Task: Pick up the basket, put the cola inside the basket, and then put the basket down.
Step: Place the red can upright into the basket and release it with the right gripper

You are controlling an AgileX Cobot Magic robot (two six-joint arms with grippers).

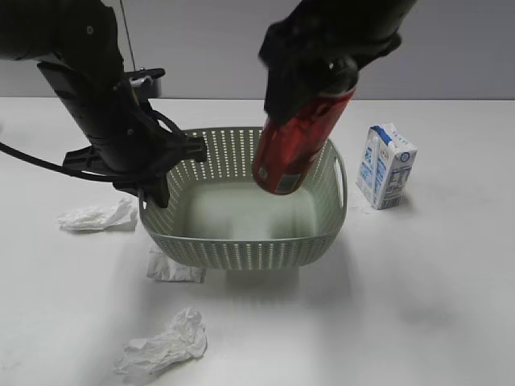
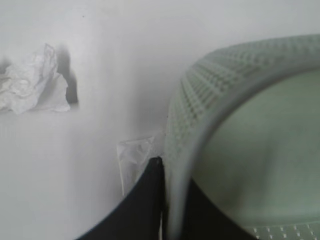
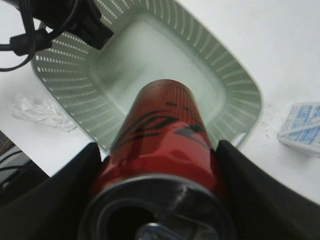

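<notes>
The pale sage-green basket (image 1: 241,249) hangs a little above the white table, its shadow below it. My left gripper (image 1: 157,189) is shut on the basket's left rim; the left wrist view shows the rim (image 2: 200,100) pinched between the black jaws (image 2: 172,200). My right gripper (image 1: 310,76) is shut on the cola (image 1: 298,145), a dark-red can held tilted above the basket's open inside, base down. In the right wrist view the cola (image 3: 160,135) sits between the jaws (image 3: 157,165), silver top toward the camera, with the basket (image 3: 75,95) below.
A blue-and-white carton (image 1: 386,166) stands right of the basket and shows in the right wrist view (image 3: 302,127). Crumpled white tissues lie at the left (image 1: 98,215), under the basket's front left corner (image 1: 173,269) and at the front (image 1: 165,344).
</notes>
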